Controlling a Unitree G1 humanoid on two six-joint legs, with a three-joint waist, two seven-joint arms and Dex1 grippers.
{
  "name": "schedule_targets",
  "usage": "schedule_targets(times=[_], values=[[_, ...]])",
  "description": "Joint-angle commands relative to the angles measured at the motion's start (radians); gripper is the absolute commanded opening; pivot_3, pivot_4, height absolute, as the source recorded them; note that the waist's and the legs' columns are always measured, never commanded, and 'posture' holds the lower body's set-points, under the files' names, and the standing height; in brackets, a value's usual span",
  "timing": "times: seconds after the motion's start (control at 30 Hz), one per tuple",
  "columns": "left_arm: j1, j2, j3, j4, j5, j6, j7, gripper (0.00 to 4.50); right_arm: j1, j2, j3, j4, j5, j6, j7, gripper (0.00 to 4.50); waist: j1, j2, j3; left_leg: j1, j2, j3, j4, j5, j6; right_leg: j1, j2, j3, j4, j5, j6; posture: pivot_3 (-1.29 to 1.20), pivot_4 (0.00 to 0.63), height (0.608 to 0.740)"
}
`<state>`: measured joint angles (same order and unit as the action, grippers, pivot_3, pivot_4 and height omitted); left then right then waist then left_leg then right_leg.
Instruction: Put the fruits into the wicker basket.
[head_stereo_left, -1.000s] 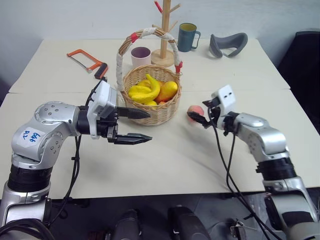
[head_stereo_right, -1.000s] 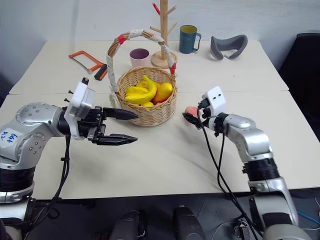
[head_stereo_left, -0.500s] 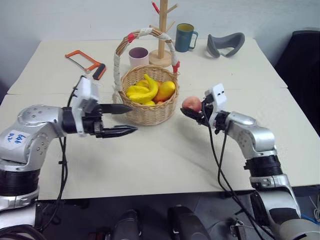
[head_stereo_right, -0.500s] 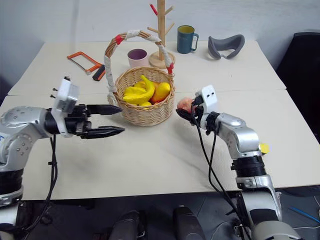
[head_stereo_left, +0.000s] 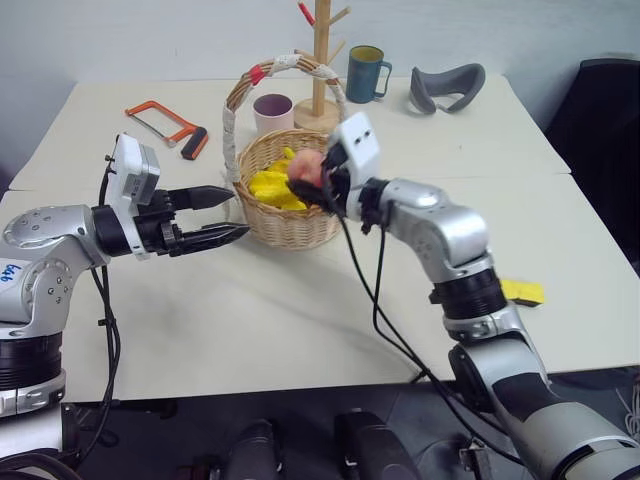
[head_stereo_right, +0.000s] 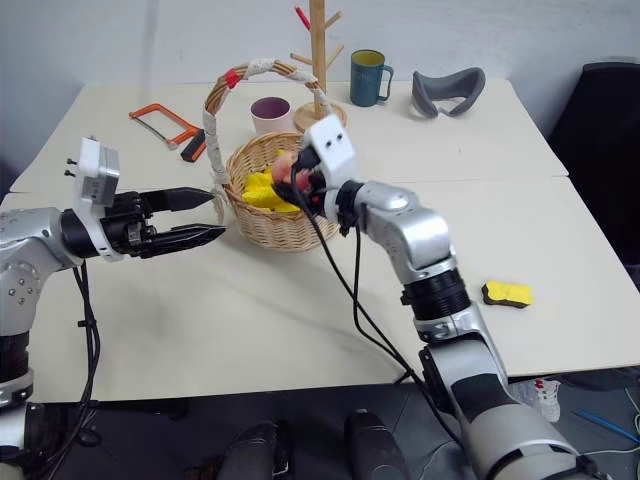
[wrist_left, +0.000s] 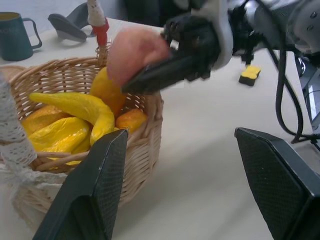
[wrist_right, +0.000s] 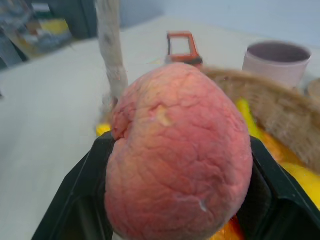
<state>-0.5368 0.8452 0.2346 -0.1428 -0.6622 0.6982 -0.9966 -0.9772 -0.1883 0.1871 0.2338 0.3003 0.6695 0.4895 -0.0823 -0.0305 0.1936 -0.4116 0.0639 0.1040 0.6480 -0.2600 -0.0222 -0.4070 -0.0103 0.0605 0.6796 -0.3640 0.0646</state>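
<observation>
Peach (wrist_right: 177, 155) (round, wrinkly-skinned) sits pinched in right hand (head_stereo_left: 312, 183) above woven basket (head_stereo_left: 290, 225).

Robot test lab: bare cream desk (head_stereo_left: 300, 330) with hacksaw (head_stereo_left: 168, 120) upper left, VR headset (head_stereo_left: 447, 86) upper right

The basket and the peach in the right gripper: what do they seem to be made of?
The basket looks like tan woven wicker: interlaced strands show along its wall. Its handle is wrapped in white cloth with red tape. The peach, held in the right gripper, has a matte pink-red skin with fine wrinkles and a small nick; real or artificial, the look leaves open.
</observation>
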Motion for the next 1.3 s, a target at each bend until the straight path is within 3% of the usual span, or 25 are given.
schedule_targets(times=[0.03, 0.1, 0.3, 0.43, 0.67, 0.87, 0.97, 1.13, 1.3], values=[[-0.009, 0.012, 0.033, -0.019, -0.011, -0.016, 0.006, 3.56, -0.040, -0.005, -0.034, -0.010, -0.017, -0.046, 0.012, 3.77, -0.001, 0.000, 0.000, -0.003, 0.000, 0.000, 0.001, 0.000, 0.000, -0.003, -0.001, 0.000, 0.002, 0.000, 0.000, 0.00, 0.150, 0.740], [0.003, 0.013, 0.037, -0.005, 0.003, -0.031, 0.010, 3.56, -0.040, -0.017, -0.051, -0.055, -0.006, -0.026, 0.020, 4.44, -0.002, 0.000, 0.000, -0.007, 0.000, 0.000, 0.003, 0.000, 0.000, -0.006, 0.000, 0.000, 0.005, 0.000, 0.000, 0.00, 0.150, 0.740], [0.022, 0.003, 0.054, -0.040, -0.018, -0.030, 0.037, 3.56, -0.015, -0.070, -0.247, -0.243, 0.132, 0.146, -0.022, 4.44, -0.002, 0.000, 0.000, -0.009, 0.001, -0.001, 0.002, 0.000, -0.001, -0.009, 0.000, -0.001, 0.007, 0.000, 0.000, 0.00, 0.150, 0.740], [0.015, -0.011, 0.048, -0.089, -0.043, -0.025, 0.051, 3.56, -0.039, -0.104, -0.282, -0.163, 0.097, 0.124, -0.052, 4.44, -0.002, 0.000, 0.000, -0.009, 0.001, -0.001, 0.003, 0.001, 0.000, -0.008, 0.000, -0.001, 0.003, 0.000, 0.000, 0.00, 0.150, 0.740], [-0.034, -0.038, 0.024, -0.101, -0.046, -0.029, 0.071, 3.56, -0.192, -0.036, -0.233, 0.204, -0.005, -0.089, -0.034, 4.44, -0.014, 0.000, 0.000, -0.007, 0.001, 0.001, 0.001, 0.006, -0.004, -0.011, 0.002, 0.001, 0.009, 0.000, 0.000, 0.00, 0.150, 0.740], [-0.063, -0.044, 0.006, -0.087, -0.030, -0.050, 0.068, 3.56, -0.367, 0.041, -0.217, 0.638, -0.102, -0.352, -0.037, 4.44, -0.029, 0.000, 0.000, -0.008, 0.001, 0.001, 0.000, 0.007, -0.004, -0.013, 0.002, 0.001, 0.010, 0.000, -0.001, 0.00, 0.150, 0.740], [-0.067, -0.049, 0.005, -0.098, -0.034, -0.051, 0.078, 3.56, -0.410, 0.051, -0.223, 0.757, -0.126, -0.431, -0.038, 3.91, -0.028, 0.000, 0.000, -0.009, 0.000, 0.001, 0.001, 0.007, -0.004, -0.013, 0.001, 0.001, 0.010, 0.000, -0.001, 0.00, 0.150, 0.740], [-0.057, -0.057, 0.005, -0.123, -0.045, -0.046, 0.087, 3.56, -0.431, 0.050, -0.224, 0.806, -0.150, -0.501, -0.030, 2.17, -0.028, 0.000, 0.000, -0.009, 0.000, 0.001, 0.001, 0.006, -0.004, -0.012, 0.001, 0.000, 0.010, 0.000, -0.001, 0.00, 0.150, 0.740], [-0.075, -0.075, -0.016, -0.124, -0.047, -0.050, 0.086, 3.56, -0.392, 0.046, -0.214, 0.714, -0.178, -0.527, -0.056, 0.46, -0.031, 0.000, 0.000, -0.009, 0.001, 0.001, 0.001, 0.007, -0.004, -0.013, 0.001, 0.000, 0.011, 0.000, -0.001, 0.00, 0.150, 0.740]])
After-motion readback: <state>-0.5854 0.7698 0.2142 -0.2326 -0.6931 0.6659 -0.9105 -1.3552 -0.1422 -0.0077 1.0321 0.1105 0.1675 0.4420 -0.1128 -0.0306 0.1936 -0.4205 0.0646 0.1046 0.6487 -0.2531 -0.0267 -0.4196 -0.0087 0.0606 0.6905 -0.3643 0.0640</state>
